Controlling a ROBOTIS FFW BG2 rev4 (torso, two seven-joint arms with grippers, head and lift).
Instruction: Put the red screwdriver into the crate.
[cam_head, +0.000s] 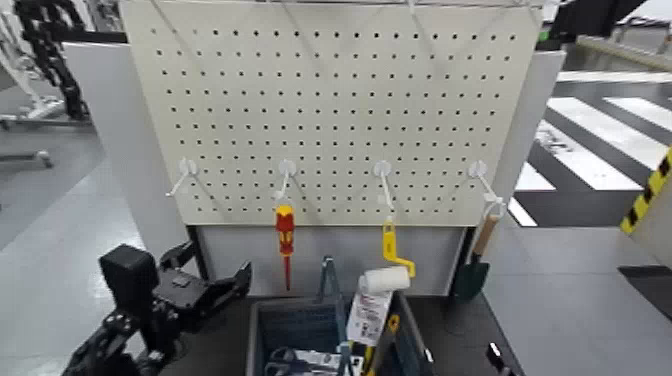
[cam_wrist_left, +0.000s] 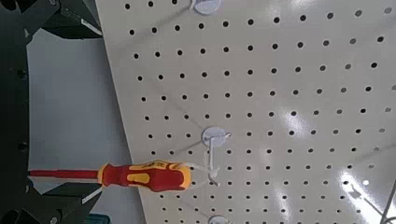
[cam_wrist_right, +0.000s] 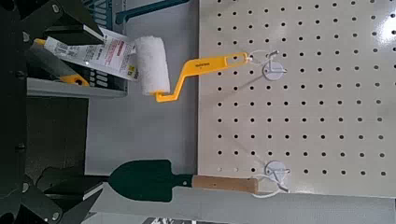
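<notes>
Dark lettering on the screwdriver (cam_wrist_left: 148, 175) handle and print on the white pkg. (cam_head: 367, 318) in the crate (cam_head: 298, 318) are seen but illegible. Screwdriver: red w/ yellow-orange band, thin red shaft, hung from 1 pegboard (cam_head: 335, 110) hook. L pincer (cam_head: 218, 272): wide, beside it; R pincer (cam_wrist_right: 70, 114): wide. Crate's near end is cut off.

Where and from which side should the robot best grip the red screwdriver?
Probably the thick handle, from the left gripper's side, jaws across it: the screwdriver hangs upright by its top from a hook, its shaft is thin, and that side looks free.
</notes>
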